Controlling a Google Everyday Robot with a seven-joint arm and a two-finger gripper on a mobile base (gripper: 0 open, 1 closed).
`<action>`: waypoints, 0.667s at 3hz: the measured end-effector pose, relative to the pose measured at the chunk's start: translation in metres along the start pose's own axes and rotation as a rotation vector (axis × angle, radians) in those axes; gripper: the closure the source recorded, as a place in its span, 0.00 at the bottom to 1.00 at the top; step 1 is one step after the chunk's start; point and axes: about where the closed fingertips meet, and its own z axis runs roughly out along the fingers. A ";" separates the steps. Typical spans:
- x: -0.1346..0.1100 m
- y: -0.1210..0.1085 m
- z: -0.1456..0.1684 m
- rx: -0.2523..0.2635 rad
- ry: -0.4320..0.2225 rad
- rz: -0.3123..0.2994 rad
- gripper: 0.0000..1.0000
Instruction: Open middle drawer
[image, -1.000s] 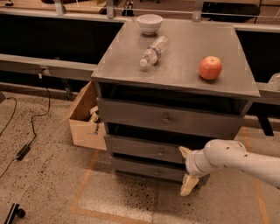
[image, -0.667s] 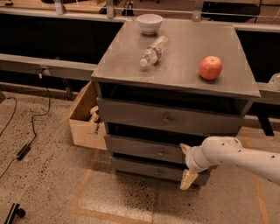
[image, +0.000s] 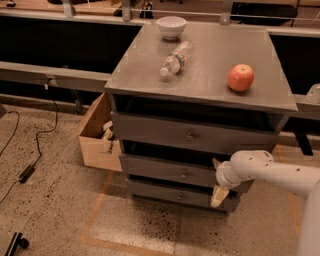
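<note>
The grey counter top (image: 210, 85) is carrying three things. A white bowl (image: 171, 27) is sitting by its far left corner. A plastic bottle (image: 176, 58) is lying on its side just in front of the bowl (cap pointing front-left), and a red apple (image: 240, 77) is resting near the right edge. Below the front right corner, the gripper (image: 218, 181) is hanging at the right end of the middle drawer (image: 160, 169), fingers spread apart.

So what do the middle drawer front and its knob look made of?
The wide grey middle drawer front looks like painted wood, matte: flat, dull, no glare. Its small round knob seems metal, with a faint glint, though too small to be sure. The white robot hand sits at the drawer's right end.
</note>
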 end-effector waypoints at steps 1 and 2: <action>0.012 -0.010 0.009 0.005 0.023 0.013 0.00; 0.020 -0.016 0.018 0.004 0.038 0.023 0.16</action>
